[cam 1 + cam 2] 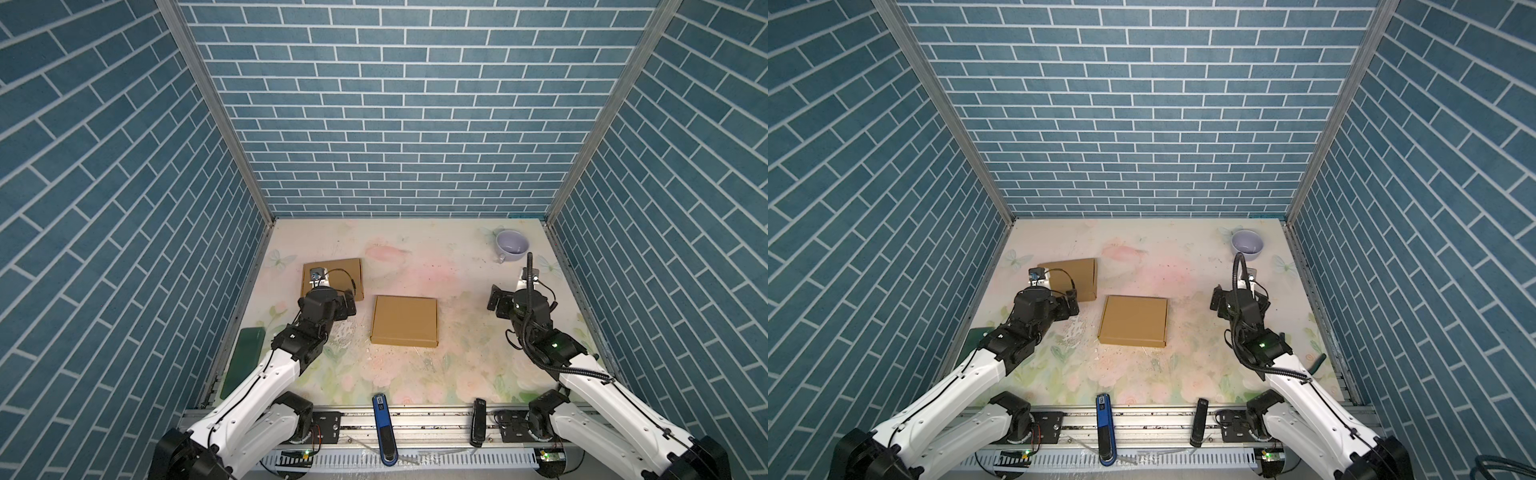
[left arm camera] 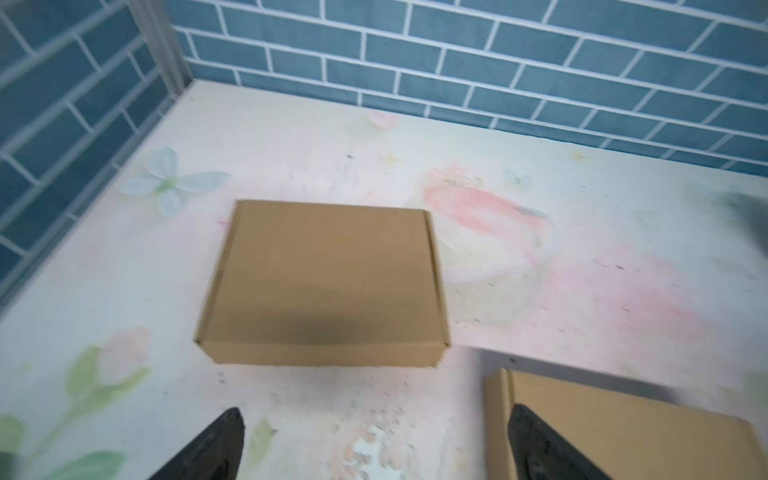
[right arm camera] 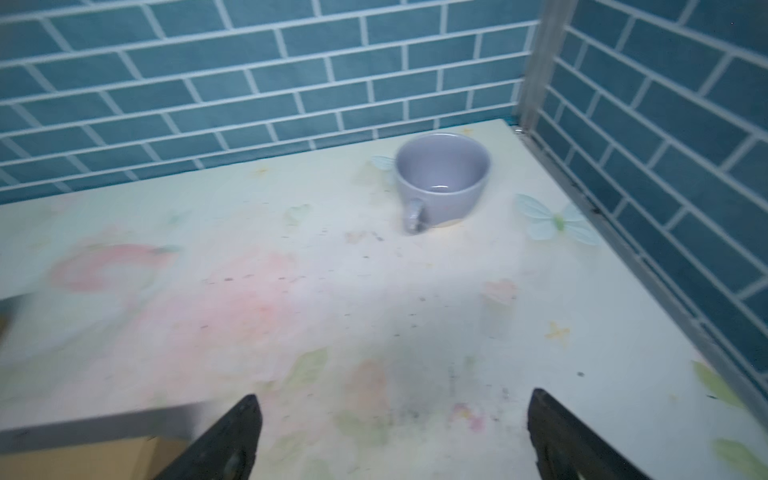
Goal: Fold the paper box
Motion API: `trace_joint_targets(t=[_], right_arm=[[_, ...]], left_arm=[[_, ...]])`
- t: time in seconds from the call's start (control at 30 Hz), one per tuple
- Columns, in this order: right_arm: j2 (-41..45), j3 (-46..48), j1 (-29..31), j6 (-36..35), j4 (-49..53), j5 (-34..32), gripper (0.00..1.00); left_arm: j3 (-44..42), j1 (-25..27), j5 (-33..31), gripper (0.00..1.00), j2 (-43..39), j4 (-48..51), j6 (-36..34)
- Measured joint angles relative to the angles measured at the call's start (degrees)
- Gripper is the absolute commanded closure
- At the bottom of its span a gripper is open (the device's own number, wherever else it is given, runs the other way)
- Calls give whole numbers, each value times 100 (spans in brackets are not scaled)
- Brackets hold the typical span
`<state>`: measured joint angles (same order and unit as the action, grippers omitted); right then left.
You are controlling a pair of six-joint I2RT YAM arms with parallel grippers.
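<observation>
middle box [image 1: 404,320] looks folded shut, job abt done
left gripper [image 2: 374,411] & right gripper [image 3: 395,395] both spread wide, empty, well off it

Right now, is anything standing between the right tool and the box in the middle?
Nothing visible. Only bare table lies between the right tool and the middle box; the cup sits farther back, off that line.

Plain tan box [image 1: 404,320]; lilac cup [image 1: 512,245]; table [image 1: 457,332] in pastel floral print; walls [image 1: 395,124] in blue brick pattern, white joints.
</observation>
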<state>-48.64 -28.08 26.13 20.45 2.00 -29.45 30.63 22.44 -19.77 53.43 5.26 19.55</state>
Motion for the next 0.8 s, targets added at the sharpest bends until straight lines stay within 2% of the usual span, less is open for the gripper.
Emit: trace_joint_targets(t=[0.13, 0.3, 0.53, 0.8], right_arm=[[-385, 310, -546, -330, -614, -203, 1], [-822, 387, -881, -750, -1300, -249, 1], [-1307, 398, -1174, -1215, -2050, -216, 1], [-2247, 1320, -1526, -1604, -3934, 227, 1]], left_arm=[[9, -514, -398, 1, 529, -350, -614], [-17, -1034, -498, 0, 1132, -894, -1161], [-590, -1482, -157, 0, 1663, -2304, -1519], [-837, -1606, 337, 0, 2181, -3595, -1932]])
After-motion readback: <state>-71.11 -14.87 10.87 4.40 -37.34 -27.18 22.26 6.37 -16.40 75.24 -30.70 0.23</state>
